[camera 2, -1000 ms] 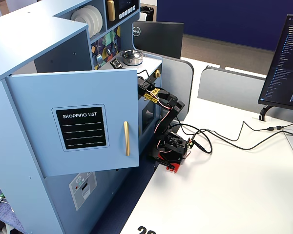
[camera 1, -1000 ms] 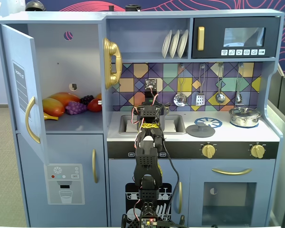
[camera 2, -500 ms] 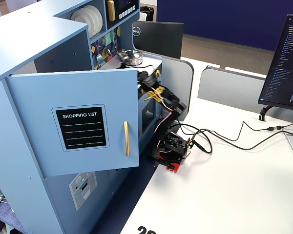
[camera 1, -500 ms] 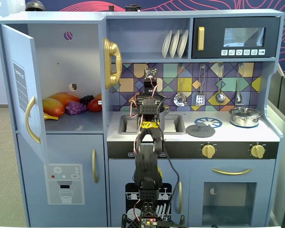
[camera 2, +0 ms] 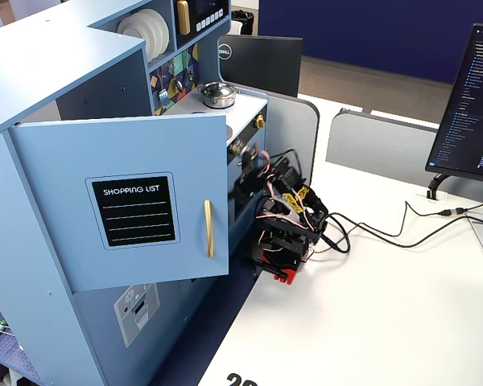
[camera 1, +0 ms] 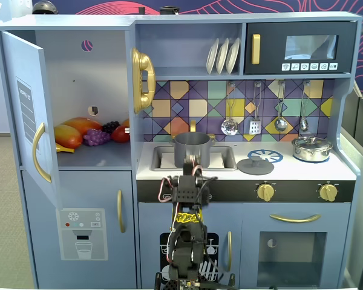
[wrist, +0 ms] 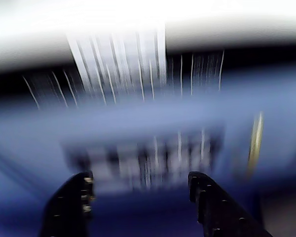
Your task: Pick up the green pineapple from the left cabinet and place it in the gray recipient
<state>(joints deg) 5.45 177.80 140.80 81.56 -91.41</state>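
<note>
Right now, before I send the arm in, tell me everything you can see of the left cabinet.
The left cabinet is a tall light blue-gray compartment, painted wood by its look, at the left end of the toy kitchen in a fixed view. Its hinged door stands wide open, swung out to the left, with a curved gold handle. The door's outer face carries a black shopping list panel. Toy fruit lies on its shelf: yellow-orange, purple and red pieces. No green piece shows.
</note>
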